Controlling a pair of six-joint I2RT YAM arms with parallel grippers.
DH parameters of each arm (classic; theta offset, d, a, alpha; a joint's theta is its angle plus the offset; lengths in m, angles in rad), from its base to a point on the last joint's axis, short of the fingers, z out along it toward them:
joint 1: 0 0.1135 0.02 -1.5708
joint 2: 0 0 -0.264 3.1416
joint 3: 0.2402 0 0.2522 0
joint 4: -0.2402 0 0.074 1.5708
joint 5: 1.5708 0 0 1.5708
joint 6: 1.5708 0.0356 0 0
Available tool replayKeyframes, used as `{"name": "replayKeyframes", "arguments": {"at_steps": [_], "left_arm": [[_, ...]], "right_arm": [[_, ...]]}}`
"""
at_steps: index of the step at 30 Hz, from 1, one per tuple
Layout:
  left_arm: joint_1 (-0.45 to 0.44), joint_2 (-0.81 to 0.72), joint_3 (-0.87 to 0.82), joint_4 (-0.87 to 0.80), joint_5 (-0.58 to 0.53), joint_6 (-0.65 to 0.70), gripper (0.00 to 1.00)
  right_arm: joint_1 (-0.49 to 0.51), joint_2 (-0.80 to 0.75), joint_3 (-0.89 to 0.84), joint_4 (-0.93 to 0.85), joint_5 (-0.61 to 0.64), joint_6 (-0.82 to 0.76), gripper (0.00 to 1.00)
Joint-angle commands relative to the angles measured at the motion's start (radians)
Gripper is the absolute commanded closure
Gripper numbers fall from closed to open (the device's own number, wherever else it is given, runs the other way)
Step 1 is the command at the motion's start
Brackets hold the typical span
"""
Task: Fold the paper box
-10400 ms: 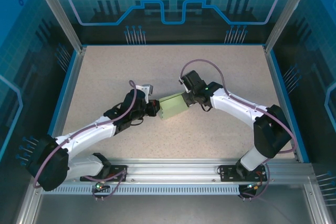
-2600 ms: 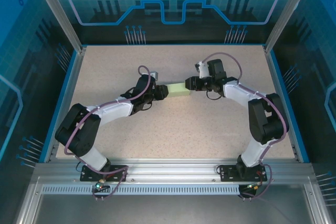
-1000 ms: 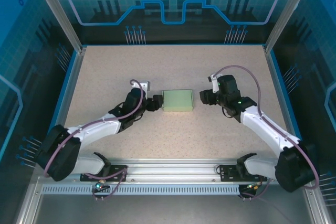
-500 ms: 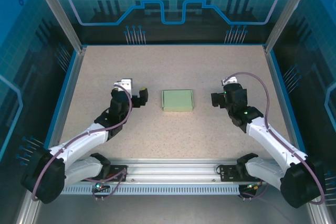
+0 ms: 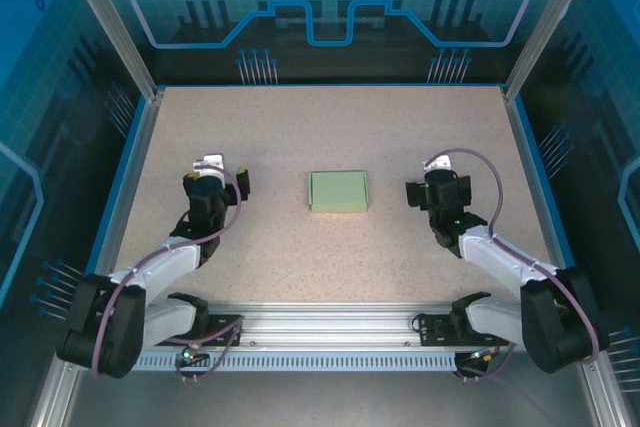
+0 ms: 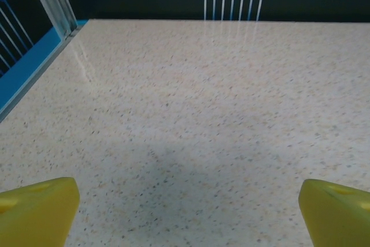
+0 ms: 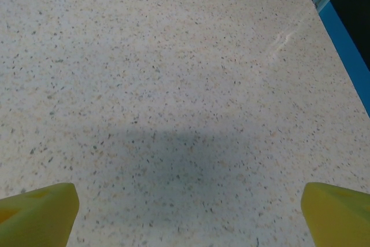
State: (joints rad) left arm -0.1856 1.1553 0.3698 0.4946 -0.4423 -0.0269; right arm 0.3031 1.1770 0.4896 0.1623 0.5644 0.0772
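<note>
The paper box [image 5: 338,191] is a small, flat, pale green rectangle that lies closed on the speckled table [image 5: 330,132], in the middle. My left gripper [image 5: 216,176] stands well to its left, open, with nothing between its fingers. To the right of the box my right gripper [image 5: 438,187] is also open and holds nothing. In the left wrist view the left gripper [image 6: 185,218] shows two yellow fingertips [image 6: 36,209] far apart over bare table. The right gripper [image 7: 188,215] shows the same in the right wrist view, its yellow fingertips [image 7: 340,212] wide apart.
A blue rim [image 5: 130,162] and aluminium posts [image 5: 105,22] bound the table on all sides. The arm bases sit on the metal rail [image 5: 330,332] at the near edge. Bare tabletop separates each gripper from the box.
Both grippers have drawn back from the box, the left one leftward and the right one rightward, and both have opened fully. The box was held tilted between them before and now lies flat on the table in the middle.
</note>
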Motion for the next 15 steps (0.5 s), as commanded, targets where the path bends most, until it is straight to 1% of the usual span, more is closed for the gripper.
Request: {"name": "replayKeyframes", "arguments": {"at_steps": [1,6,8,10,13,15], "left_arm": [[0.051,0.061,-0.029,0.162,0.127,-0.013,0.01],[0.080,0.193,-0.036,0.315,0.190,0.047,0.01],[0.085,0.202,-0.015,0.288,0.218,0.064,0.01],[0.098,0.240,-0.019,0.349,0.237,0.078,0.01],[0.149,0.315,-0.018,0.408,0.310,0.039,0.01],[0.159,0.378,-0.031,0.488,0.324,0.032,0.01]], "right_arm": [[-0.030,0.054,-0.026,0.164,-0.046,-0.012,0.00],[-0.055,0.135,-0.019,0.259,-0.110,-0.034,0.00],[-0.060,0.150,-0.024,0.311,-0.124,-0.046,0.00],[-0.070,0.162,-0.034,0.362,-0.141,-0.054,0.00],[-0.086,0.187,-0.035,0.418,-0.160,-0.084,0.00],[-0.096,0.201,-0.045,0.467,-0.172,-0.110,0.00]]}}
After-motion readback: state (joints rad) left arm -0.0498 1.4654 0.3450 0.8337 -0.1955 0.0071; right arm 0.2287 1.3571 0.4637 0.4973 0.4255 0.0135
